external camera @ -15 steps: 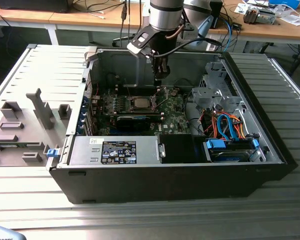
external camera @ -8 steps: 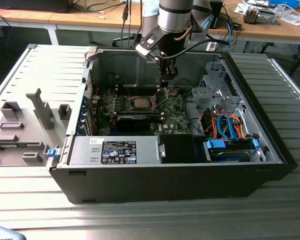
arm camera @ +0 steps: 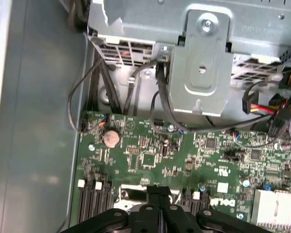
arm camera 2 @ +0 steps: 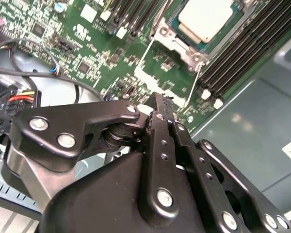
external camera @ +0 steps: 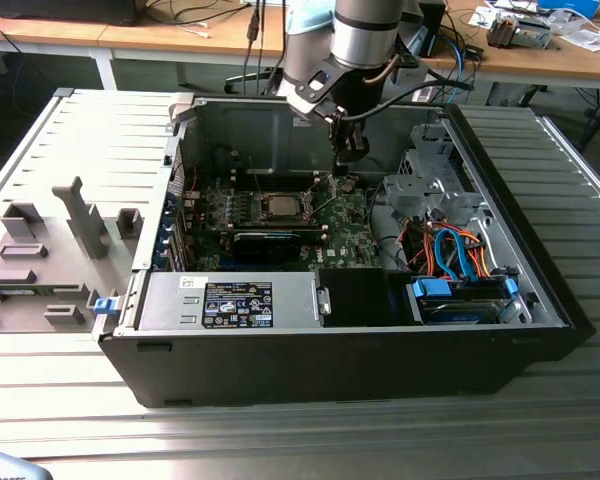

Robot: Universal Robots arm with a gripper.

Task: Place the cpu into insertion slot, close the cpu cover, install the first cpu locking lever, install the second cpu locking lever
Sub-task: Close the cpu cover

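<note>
Two pincer [arm camera 2: 160,101] fingers are pressed together, empty, just above the motherboard [arm camera: 150,155]. In the exterior view the cpu [external camera: 280,207] sits socketed at the pincer's eight o'clock. A misjudged descent could scrape board parts or slip off the thin lever [arm camera 2: 193,86].

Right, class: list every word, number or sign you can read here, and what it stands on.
Black label on the power supply housing: too small to read.
White print on the motherboard: too small to read.
Nothing can be quoted.
</note>
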